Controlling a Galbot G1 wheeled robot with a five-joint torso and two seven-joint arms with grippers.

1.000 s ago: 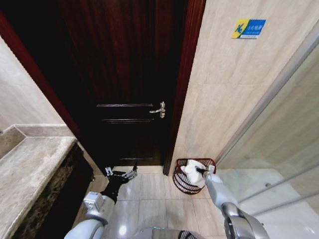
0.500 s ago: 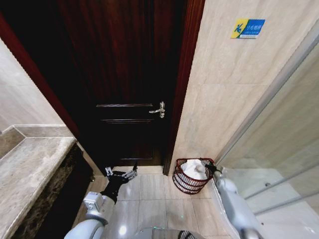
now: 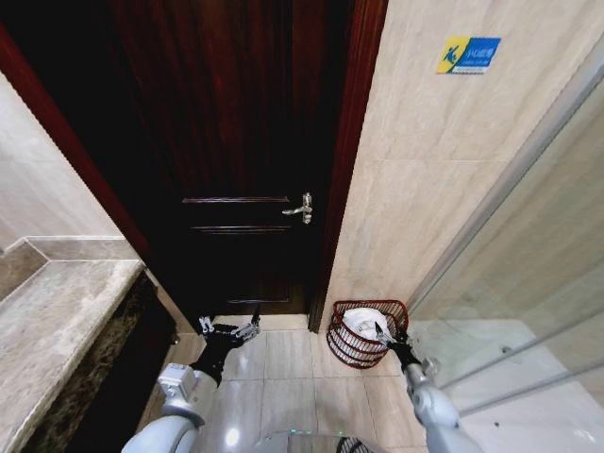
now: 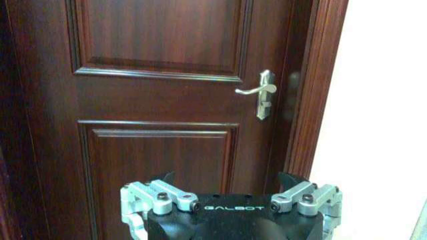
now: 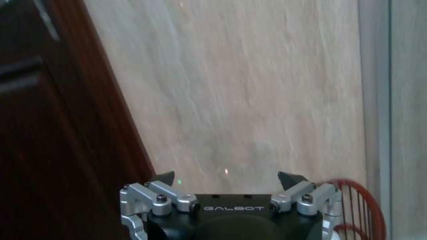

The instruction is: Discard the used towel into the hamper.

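- The towel point(image 3: 362, 324) lies inside the hamper point(image 3: 350, 347), which stands on the tiled floor point(image 3: 288, 377) at the foot of the wall point(image 3: 425, 189), just right of the door point(image 3: 236, 142).
- The right gripper point(image 3: 391, 335) hangs beside the hamper's rim, jaws spread and empty.
- The left gripper point(image 3: 229, 327) hovers low before the door, jaws also spread, holding nothing.

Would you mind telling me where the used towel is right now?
In the head view the towel lies inside the hamper, on the floor by the tiled wall right of the door, with the open right claw just beside the hamper's rim.
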